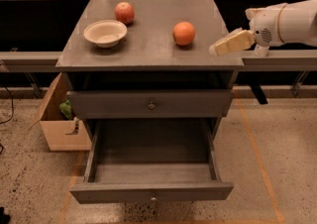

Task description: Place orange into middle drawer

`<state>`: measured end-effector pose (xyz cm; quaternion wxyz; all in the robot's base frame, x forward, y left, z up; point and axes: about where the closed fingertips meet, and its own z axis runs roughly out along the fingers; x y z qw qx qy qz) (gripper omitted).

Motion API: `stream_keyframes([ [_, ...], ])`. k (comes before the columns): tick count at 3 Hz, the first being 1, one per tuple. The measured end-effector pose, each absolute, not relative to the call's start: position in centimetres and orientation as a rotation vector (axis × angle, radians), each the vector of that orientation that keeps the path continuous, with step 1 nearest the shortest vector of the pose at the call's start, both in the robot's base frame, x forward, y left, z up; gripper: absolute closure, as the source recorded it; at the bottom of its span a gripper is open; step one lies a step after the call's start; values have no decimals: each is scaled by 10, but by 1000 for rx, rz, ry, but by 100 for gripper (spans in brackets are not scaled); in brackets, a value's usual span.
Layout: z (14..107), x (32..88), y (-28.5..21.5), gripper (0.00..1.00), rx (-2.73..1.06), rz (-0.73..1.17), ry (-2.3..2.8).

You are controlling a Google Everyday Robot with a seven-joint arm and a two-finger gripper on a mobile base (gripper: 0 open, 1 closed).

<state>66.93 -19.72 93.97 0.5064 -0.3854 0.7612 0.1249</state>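
Orange rests on cabinet top, gripper just beside it

Round, bright-orange fruit, the orange (184, 33) sits on the right half of the grey wooden cabinet top (148, 52). Being round, it shows no long axis or pointing direction. The cream-coloured gripper (223, 47) hovers near the top's right edge, to the right of the orange and slightly nearer the camera, not touching it. It carries nothing, and how far open it is cannot be told. Below, the dark-grey middle drawer (124, 192) is pulled out, under the closed grey upper drawer front (151, 104).
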Motion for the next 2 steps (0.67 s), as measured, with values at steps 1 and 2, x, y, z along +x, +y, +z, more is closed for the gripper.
stream_keyframes([
  [1, 940, 669, -197, 0, -930, 301, 1836],
  [2, 925, 686, -181, 0, -854, 332, 1769],
])
